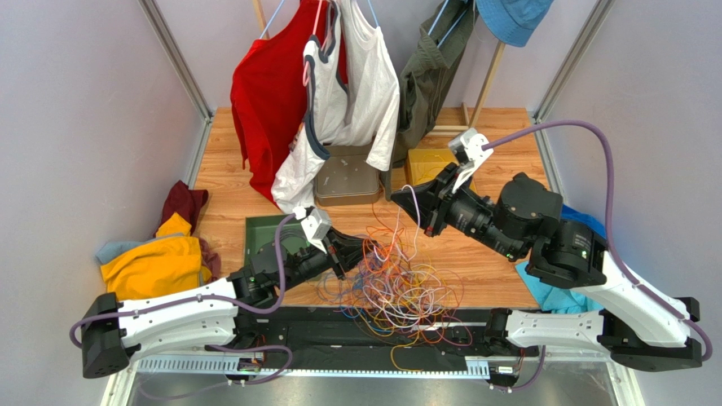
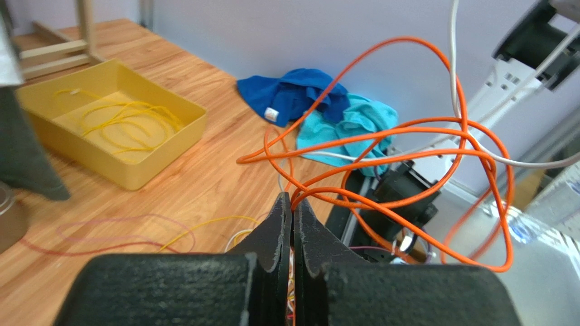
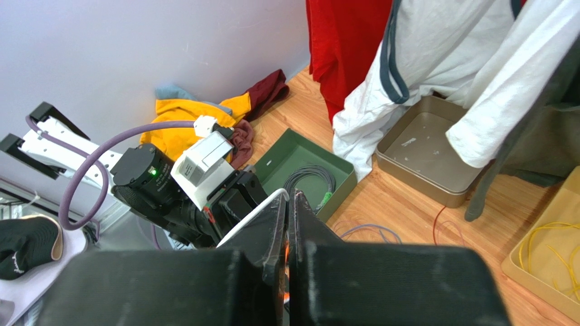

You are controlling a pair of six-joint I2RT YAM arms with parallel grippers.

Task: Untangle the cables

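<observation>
The cables [image 1: 397,289] lie in a loose many-coloured snarl on the wood at the table's near edge, between the two arms. My left gripper [image 1: 346,254] sits at the snarl's left edge. In the left wrist view it [image 2: 293,201] is shut on an orange cable [image 2: 408,129] that loops up and to the right. My right gripper [image 1: 417,209] hangs above the snarl's far side. It [image 3: 286,197] is shut on a white cable [image 3: 252,219], which drops from the jaws into the heap as a pale strand [image 1: 415,222].
A green tray [image 1: 261,234] with a coiled grey cable is behind the left gripper. A grey metal tray [image 1: 347,182] and a yellow tray [image 2: 109,129] holding yellow wire stand farther back. Hanging clothes [image 1: 313,93] crowd the back. Cloth heaps lie left [image 1: 161,264] and right [image 1: 551,298].
</observation>
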